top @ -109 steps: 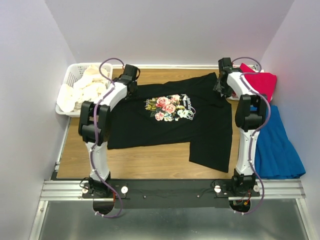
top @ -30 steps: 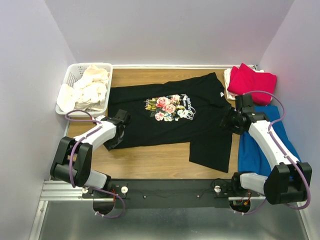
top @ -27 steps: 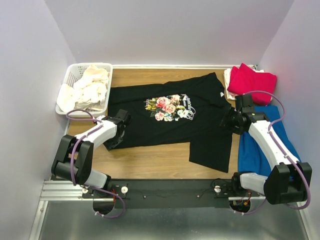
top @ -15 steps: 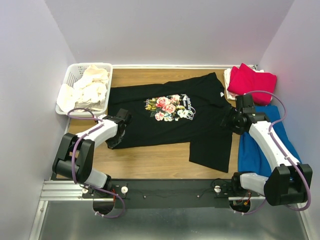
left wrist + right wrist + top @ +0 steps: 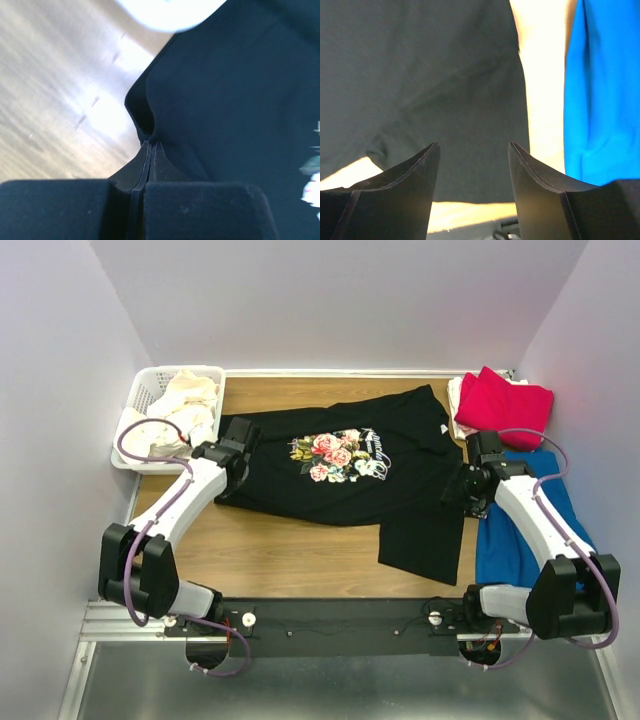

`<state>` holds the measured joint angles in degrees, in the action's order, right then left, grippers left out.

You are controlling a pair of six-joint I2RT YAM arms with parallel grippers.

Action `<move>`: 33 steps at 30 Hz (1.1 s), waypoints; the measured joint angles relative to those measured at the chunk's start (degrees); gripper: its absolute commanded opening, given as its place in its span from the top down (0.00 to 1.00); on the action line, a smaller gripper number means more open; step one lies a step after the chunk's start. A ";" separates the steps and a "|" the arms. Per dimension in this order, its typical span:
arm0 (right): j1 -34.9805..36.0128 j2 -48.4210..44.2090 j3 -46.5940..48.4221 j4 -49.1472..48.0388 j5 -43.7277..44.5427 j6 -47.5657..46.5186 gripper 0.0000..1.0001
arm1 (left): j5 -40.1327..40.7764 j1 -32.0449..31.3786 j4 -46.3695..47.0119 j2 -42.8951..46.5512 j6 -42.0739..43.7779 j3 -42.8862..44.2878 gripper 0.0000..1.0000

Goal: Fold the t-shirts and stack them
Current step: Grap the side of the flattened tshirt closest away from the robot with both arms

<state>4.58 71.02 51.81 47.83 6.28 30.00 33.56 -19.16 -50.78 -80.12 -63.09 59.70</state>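
The black t-shirt [image 5: 350,475] with a pink-rose print lies spread on the wooden table [image 5: 280,560]. My left gripper [image 5: 237,440] is shut on the shirt's left edge and holds it raised; in the left wrist view the closed jaws [image 5: 150,146] pinch a fold of black fabric [image 5: 225,100]. My right gripper [image 5: 465,485] is open just above the shirt's right part; the right wrist view shows its gripper [image 5: 473,146] with jaws spread over black cloth [image 5: 445,75]. A crimson red t-shirt [image 5: 505,400] lies folded at the far right. Cream-white t-shirts [image 5: 185,410] fill the basket.
A white lattice basket [image 5: 140,390] stands at the far left corner. A blue cloth [image 5: 530,530] lies along the right side, also in the right wrist view [image 5: 600,90]. A cream-white layer [image 5: 458,392] shows under the red shirt. Bare wood lies in front of the shirt.
My left gripper has moved from the shirt's near left corner toward the far side, drawing that corner up and back with it. The right gripper has moved from the shirt's far right corner to its right side.
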 measured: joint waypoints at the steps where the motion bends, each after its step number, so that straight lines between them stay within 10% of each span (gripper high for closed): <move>1: 0.00 0.52 -0.02 0.81 -0.17 0.17 0.35 | 0.44 0.00 -0.11 -0.04 0.61 1.57 1.00; 33: 0.98 -0.42 -11.93 7.98 4.92 21.42 0.42 | 2.58 5.14 14.84 -19.80 20.35 11.67 1.00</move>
<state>5.56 70.61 39.88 55.81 11.20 51.42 36.14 -14.02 -35.94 -99.92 -42.74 71.37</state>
